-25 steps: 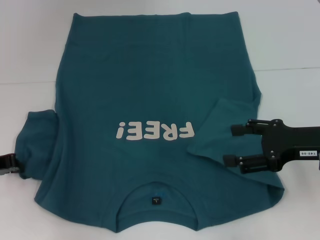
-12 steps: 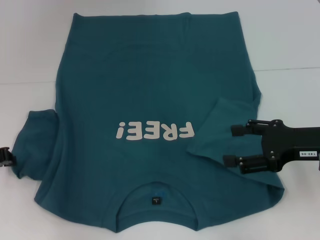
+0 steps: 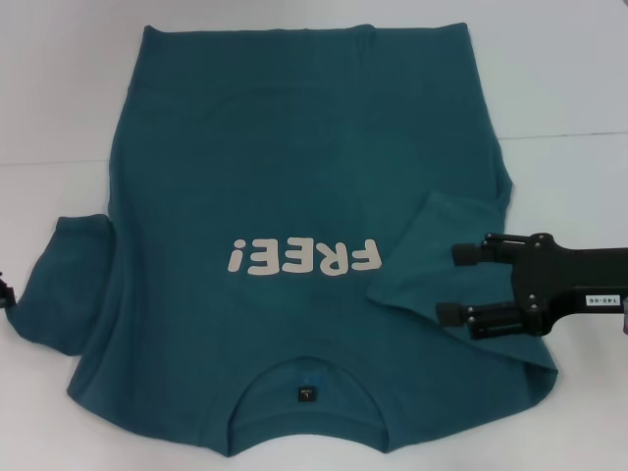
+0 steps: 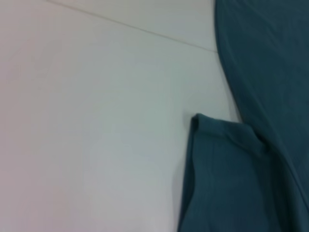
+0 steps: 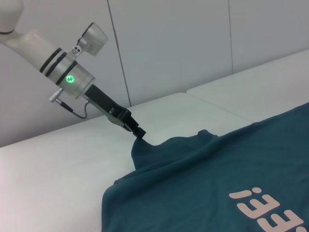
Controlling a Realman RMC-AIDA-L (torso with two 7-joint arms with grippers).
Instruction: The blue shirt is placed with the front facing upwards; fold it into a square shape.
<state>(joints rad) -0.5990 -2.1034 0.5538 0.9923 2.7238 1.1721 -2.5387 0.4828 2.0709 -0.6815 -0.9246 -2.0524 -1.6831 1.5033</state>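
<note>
Now right tool [image 3: 449,283] spread apart over blue shirt [image 3: 294,177], left tool [image 5: 140,134] clamped on sleeve edge.

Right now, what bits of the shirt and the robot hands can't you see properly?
- Left gripper: cut off by the head view's edge; the right wrist view does show it pinching the sleeve.
- Neck label on the blue shirt: writing too small, head view.
- Cloth beneath the right gripper: hidden by its open fingers.
</note>
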